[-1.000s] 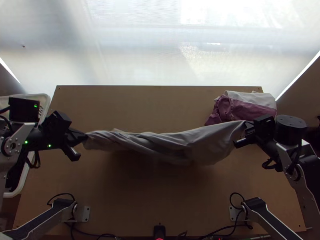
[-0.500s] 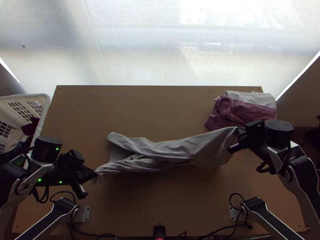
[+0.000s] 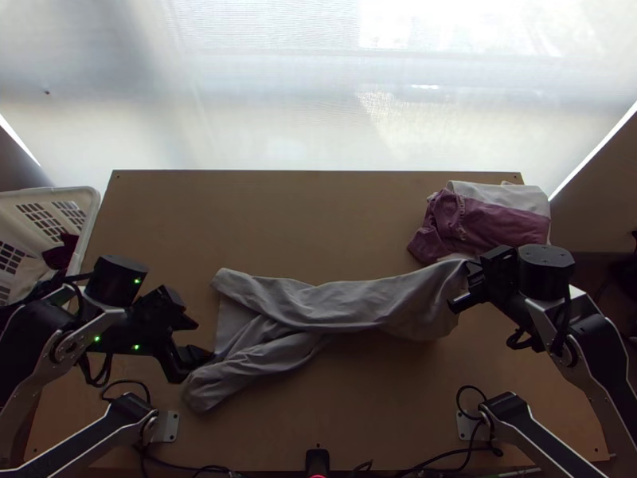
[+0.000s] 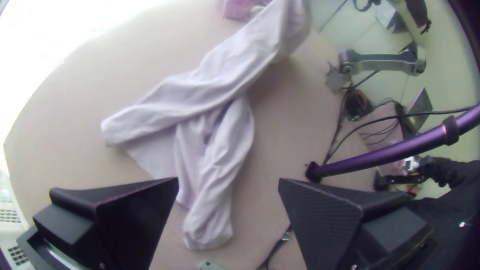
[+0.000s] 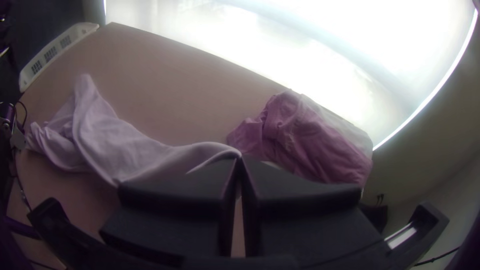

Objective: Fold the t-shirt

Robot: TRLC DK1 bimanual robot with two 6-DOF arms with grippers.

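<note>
- The t-shirt (image 3: pixel 342 309) looks thin, light and limp; it should drape and crease readily, with little risk of breaking but a fair chance of twisting if pulled unevenly
- It lies bunched in a long, loose strip across the table (image 3: pixel 295 223), its left end splayed into two flaps that look like sleeves or hem
- For the left hold, the tip of the far flap (image 3: pixel 232 281) or the near flap (image 3: pixel 215 385) seems best, taken by the edge so that only the wanted layers come along
- The left gripper (image 3: pixel 205 338) has its fingers spread wide with nothing gripped; as seen from above, the near flap's edge shows by its lower fingertip, and whether they touch I cannot tell
- The right gripper (image 5: pixel 240 158) has its fingertips pinched together on the shirt's right end, which rises to them, so most of the cloth stretches away between the two grippers
</note>
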